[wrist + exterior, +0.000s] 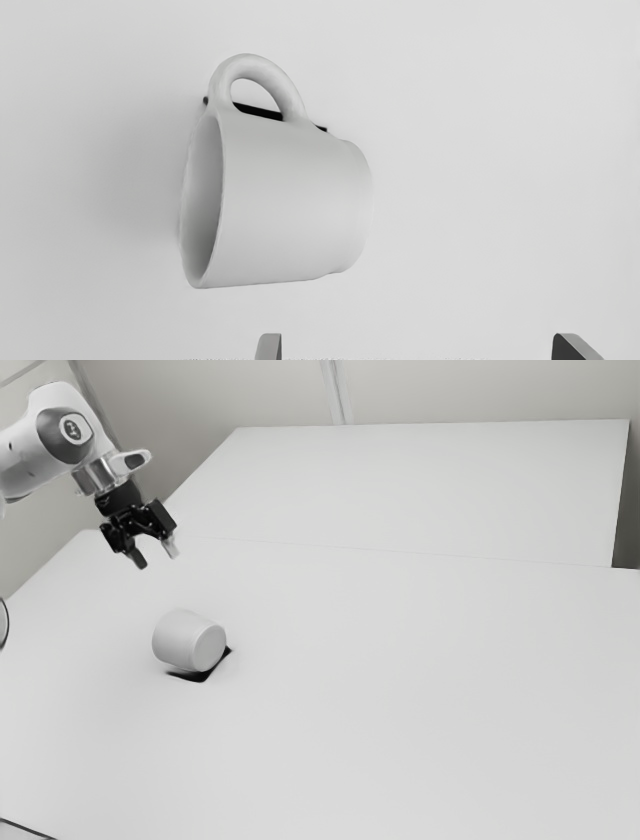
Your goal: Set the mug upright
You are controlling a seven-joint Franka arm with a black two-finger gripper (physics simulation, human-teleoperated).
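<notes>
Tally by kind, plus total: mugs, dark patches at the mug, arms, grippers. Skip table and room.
Mug: 1 (on its side)
Dark patch: 1 (can't tell if it's a thin object or shadow)
Arm: 1
Gripper: 1 (open)
Total: 4
</notes>
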